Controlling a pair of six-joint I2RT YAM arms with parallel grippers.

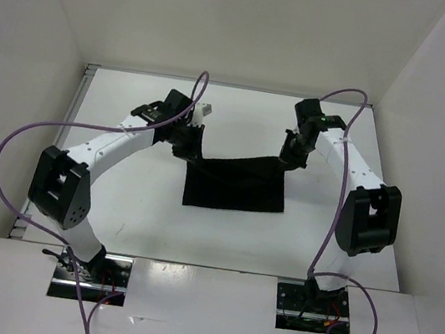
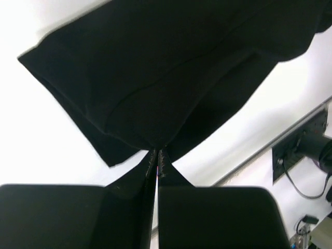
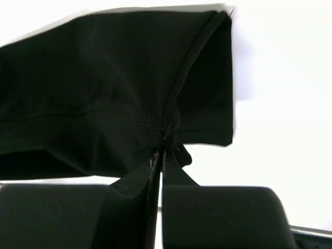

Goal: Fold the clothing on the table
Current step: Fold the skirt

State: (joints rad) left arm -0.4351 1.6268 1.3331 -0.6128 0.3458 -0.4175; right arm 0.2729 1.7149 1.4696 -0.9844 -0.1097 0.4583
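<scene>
The black clothing (image 1: 235,186) lies on the white table (image 1: 131,212), its far edge lifted at both corners and sagging between them. My left gripper (image 1: 185,147) is shut on the clothing's far left corner. In the left wrist view the gripper (image 2: 157,153) pinches the fabric (image 2: 155,72) at its fingertips, and the cloth hangs beyond them. My right gripper (image 1: 290,159) is shut on the far right corner. In the right wrist view the gripper (image 3: 160,151) clamps the clothing (image 3: 104,88) by a stitched seam.
White walls enclose the table on the left, right and far sides. A purple cable (image 1: 14,143) loops off the left arm and another (image 1: 326,234) runs down the right arm. The arm bases (image 1: 92,269) sit at the near edge.
</scene>
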